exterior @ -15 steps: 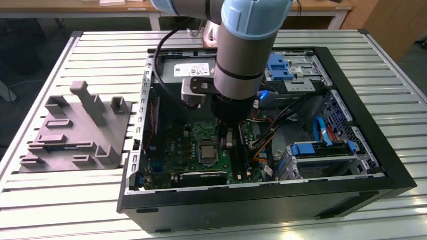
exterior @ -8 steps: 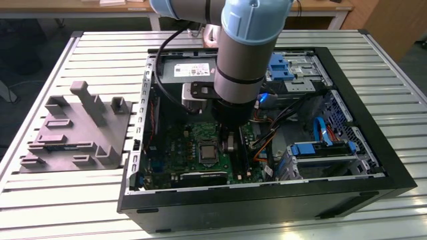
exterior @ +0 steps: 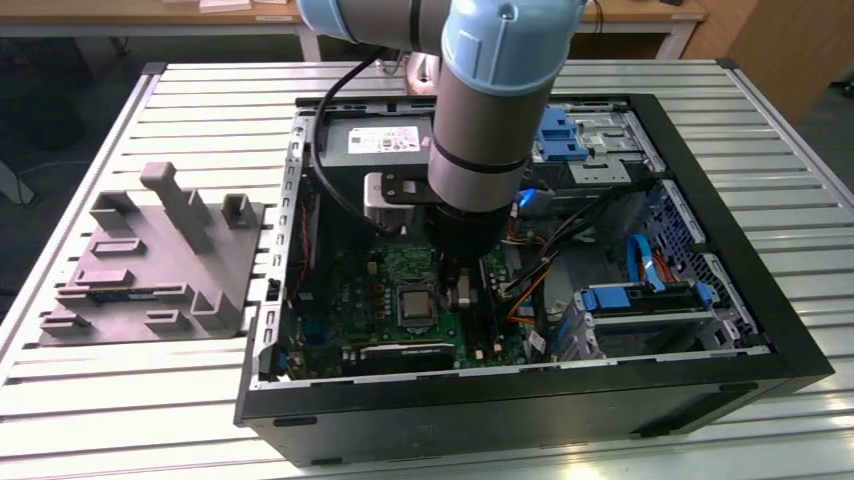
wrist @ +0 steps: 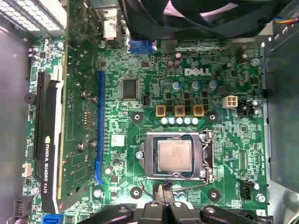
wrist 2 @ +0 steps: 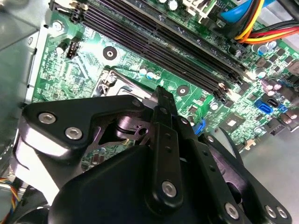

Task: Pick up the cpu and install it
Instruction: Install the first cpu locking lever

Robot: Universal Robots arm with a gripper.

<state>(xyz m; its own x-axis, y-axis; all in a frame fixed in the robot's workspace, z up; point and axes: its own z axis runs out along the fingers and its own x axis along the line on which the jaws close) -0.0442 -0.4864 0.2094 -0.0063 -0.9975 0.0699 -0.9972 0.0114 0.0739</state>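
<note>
Silvery cpu [wrist: 174, 155] lies seated in its socket [wrist: 176, 157], lower centre of the first wrist view on the green motherboard [wrist: 219, 135] (print left unread). Gripper [wrist: 164, 192] hangs just beside it, fingers pressed together, holding nothing, arm [exterior: 481, 120] plunging straight down into the case [exterior: 747, 330].

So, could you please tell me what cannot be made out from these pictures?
- Exterior view: the arm hides the gripper and part of the motherboard.
- Second wrist view: the gripper body covers the socket.
- First wrist view: the cpu sits in the socket; the gripper is cut off by the edge.
</note>
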